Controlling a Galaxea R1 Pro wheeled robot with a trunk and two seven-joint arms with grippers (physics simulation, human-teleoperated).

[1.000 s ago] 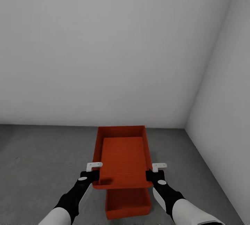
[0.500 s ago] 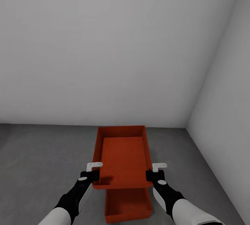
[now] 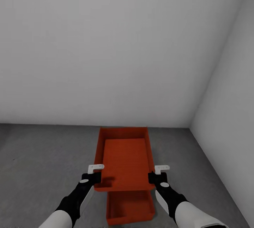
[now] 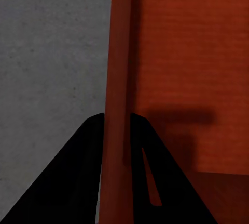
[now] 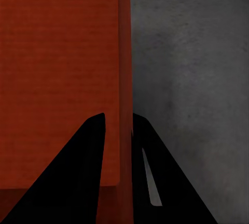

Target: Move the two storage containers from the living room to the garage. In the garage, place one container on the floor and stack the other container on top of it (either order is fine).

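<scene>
While both arms reach forward and down in the head view, the upper storage container [image 3: 124, 161] hangs between them above the grey concrete floor [image 3: 42, 164] of the garage, near the corner where two plain white walls [image 3: 106, 44] meet. The left end effector [image 3: 94, 176] is clamped on the container's left side wall, close to its near corner; in the left wrist view its two dark fingers [image 4: 83, 177] sit one on each side of the orange-red rim [image 4: 118, 78], with the ribbed inner bottom on one side and bare concrete on the other. The right end effector [image 3: 156, 176] grips the opposite wall in the same way (in the right wrist view the thin wall [image 5: 124, 78] runs straight up between its fingers [image 5: 78, 177]). Below and nearer the robot, the lower storage container [image 3: 130, 207] rests on the floor, partly covered by the held one. Whether the two bins touch cannot be told.
</scene>
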